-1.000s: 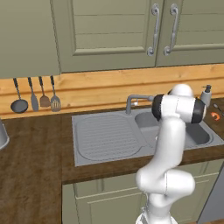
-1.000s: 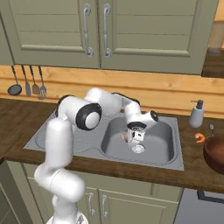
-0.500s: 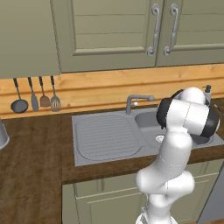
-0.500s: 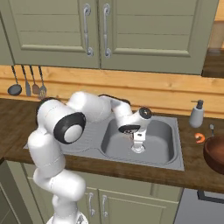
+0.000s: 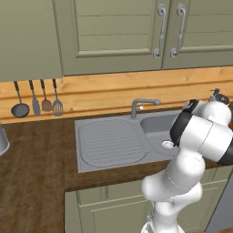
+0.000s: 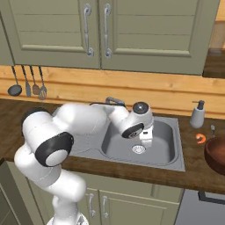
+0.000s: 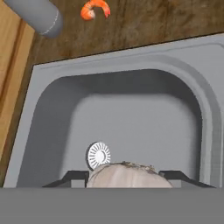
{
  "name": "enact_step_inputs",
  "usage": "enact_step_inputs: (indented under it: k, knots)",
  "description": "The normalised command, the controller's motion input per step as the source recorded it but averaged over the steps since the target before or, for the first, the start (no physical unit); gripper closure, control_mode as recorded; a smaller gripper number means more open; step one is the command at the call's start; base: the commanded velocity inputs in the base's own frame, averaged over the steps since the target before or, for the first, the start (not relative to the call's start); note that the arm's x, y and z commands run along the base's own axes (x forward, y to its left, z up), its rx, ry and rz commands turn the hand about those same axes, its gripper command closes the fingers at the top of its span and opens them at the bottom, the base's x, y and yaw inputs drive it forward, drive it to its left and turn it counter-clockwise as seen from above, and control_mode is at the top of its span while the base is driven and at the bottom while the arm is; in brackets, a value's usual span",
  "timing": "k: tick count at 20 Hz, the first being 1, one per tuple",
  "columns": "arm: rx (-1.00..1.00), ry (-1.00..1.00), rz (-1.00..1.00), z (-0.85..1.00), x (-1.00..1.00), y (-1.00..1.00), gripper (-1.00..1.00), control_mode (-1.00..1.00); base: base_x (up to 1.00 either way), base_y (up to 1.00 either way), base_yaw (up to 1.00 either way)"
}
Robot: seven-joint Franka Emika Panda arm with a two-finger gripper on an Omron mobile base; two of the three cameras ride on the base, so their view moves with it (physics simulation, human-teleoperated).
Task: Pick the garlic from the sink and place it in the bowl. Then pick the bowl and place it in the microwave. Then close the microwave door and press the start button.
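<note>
Left base view: the arm has swung its big elbow joint across toward 3 o'clock over the last second and now covers most of the basin of the sink; drain peeks out beside it. Counts: one faucet, four hanging utensils, two cabinet handles

Right base view: the arm has folded tighter; the gripper hangs over the basin just above the drain, barely shifted from before. The bowl sits on the counter at 3 o'clock of the sink, well apart from the hand. One bowl, one soap dispenser, one shrimp. The microwave isn't here to count

Hand view: the garlic sits at 6 o'clock between the fingertips, which are clamped on it, and it looks clear of the basin floor. Drain at 7 o'clock, shrimp at 12. One garlic, one drain

Reads as pick done and lift under way; the carry to the bowl is next, everything after untouched
</note>
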Motion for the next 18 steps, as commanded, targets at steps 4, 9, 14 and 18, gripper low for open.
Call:
enact_step_inputs:
  k: [4,9,14,18]
  knots:
    - [-0.15,0.0,-0.17,0.73,-0.32,-0.81,1.0,-1.0,0.0,0.0,0.0]
    - [-0.12,0.0,-0.17,0.55,-0.27,-0.87,1.0,-1.0,0.0,0.0,0.0]
    - [-0.05,0.01,-0.18,0.19,-0.25,-0.74,1.0,-1.0,0.0,0.0,0.0]
    - [0.0,0.01,-0.19,0.19,-0.22,-0.74,1.0,-1.0,0.0,0.0,0.0]
